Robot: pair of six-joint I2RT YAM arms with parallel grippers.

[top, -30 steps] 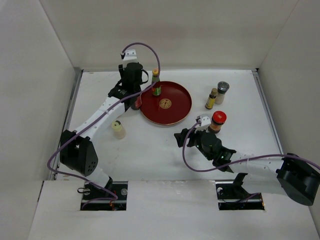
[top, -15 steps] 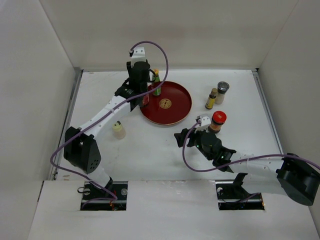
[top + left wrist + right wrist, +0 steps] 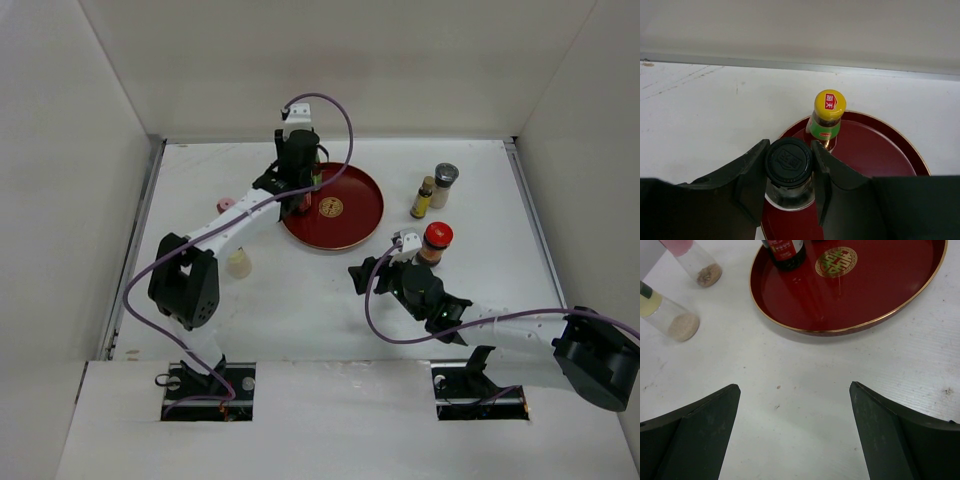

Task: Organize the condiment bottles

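Left gripper [image 3: 788, 167] is pinching the black-capped bottle [image 3: 788, 161], one finger pressed against each side of its neck just under the cap. From the right wrist camera, the bottle's dark base sits over the floor of the red tray [image 3: 880, 145], just inside its left rim. I cannot tell whether it touches the tray or hangs just above it. The green yellow-capped bottle [image 3: 828, 119] stands upright on the tray just beyond the held bottle. The two are near each other but apart, with a thin strip of red between them.

From above, the left gripper [image 3: 300, 198] is over the tray's [image 3: 355, 225] left edge. Most of the tray's middle and right side is bare. The pink-capped bottle [image 3: 226, 205] stands off the tray to its left. The cream bottle [image 3: 238, 262] is also left of it and nearer the arm bases. On the other side of the tray, the yellow brown-capped bottle [image 3: 424, 197] and grey-lidded shaker [image 3: 444, 183] stand just beside each other. The red-lidded jar [image 3: 436, 240] is off the tray's near right rim.

Right gripper [image 3: 385, 258] hangs just off the tray's near rim, close to the jar. Its fingers [image 3: 695, 435] are spread wide with nothing between them, only bare table [image 3: 795, 385]. Beyond the tray a narrow strip of table runs to the back wall [image 3: 790, 25].
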